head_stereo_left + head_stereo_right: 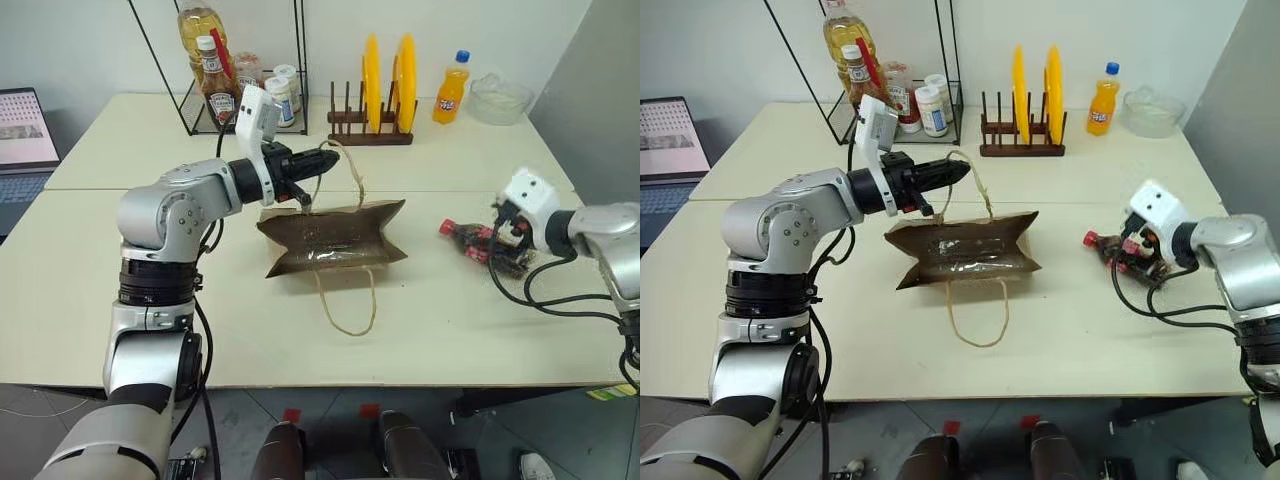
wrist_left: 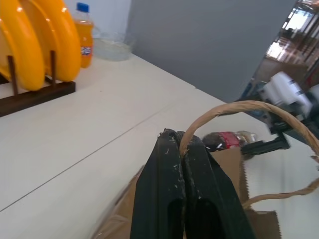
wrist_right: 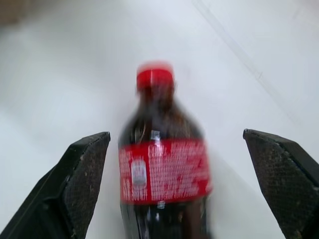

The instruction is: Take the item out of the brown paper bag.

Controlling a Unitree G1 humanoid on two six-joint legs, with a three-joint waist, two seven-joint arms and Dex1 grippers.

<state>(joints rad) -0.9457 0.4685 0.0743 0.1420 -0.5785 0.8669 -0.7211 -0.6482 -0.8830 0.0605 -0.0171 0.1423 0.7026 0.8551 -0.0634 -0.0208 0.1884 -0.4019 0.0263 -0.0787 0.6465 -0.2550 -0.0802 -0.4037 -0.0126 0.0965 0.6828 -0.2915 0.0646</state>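
The right gripper [image 3: 177, 189] is standing wide open above the cola bottle [image 3: 163, 174], lying on the table [image 1: 450, 320] below its fingers, well outside the brown paper bag [image 1: 335, 240]. It should be backing off straight, not nudging the bottle. The left gripper [image 2: 180, 149] is pinching the bag's string handle [image 2: 239, 107].

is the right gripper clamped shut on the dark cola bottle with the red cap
No, the right gripper stands wide open, its black fingers apart from the cola bottle lying below them.

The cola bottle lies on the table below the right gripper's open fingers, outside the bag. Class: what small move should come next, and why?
Probably draw the right gripper back from the cola bottle. It lies on the table, clear of the brown paper bag, with the fingers apart and not touching it. The left gripper is pinching the bag's handle.
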